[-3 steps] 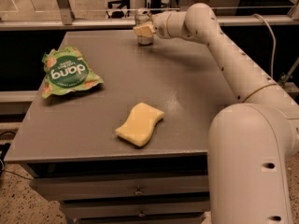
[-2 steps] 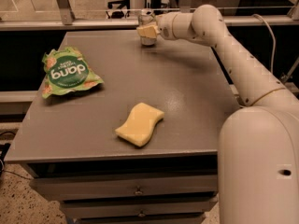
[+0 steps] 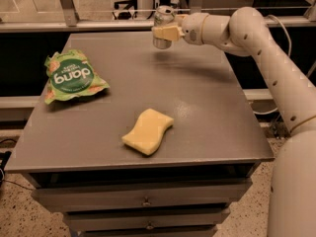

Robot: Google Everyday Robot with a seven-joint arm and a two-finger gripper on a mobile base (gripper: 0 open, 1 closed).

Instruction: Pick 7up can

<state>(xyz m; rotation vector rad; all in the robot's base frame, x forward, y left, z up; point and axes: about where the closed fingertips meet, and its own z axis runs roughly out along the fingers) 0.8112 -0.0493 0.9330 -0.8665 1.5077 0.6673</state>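
Where the view came nearest, shallow drawers [image 3: 145,201] with small metal pulls ran across the front of the grey desk [image 3: 212,117], and the robot's white body [image 3: 296,191] rose at the right edge. Just behind the front lip, a yellow sponge [image 3: 148,131] with a wavy outline lay flat near the middle. Farther back and well to the left, a green snack bag [image 3: 71,77] lay crumpled near the left edge, its white lettering upside down to the camera. From the body the white arm [image 3: 276,58] reached up along the right side and bent left over the far end of the desk. At its tip the gripper [image 3: 159,31] sat near the middle of the far edge, and its tan jaws were closed on the 7up can [image 3: 162,18], one of them crossing the can's front. The can stood upright in that grip, silvery with a shiny top rim. It seemed to hang just clear of the surface, with a soft shadow [image 3: 173,58] on the desk below it. Beyond the desk ran a metal rail [image 3: 29,26] and a pale floor.
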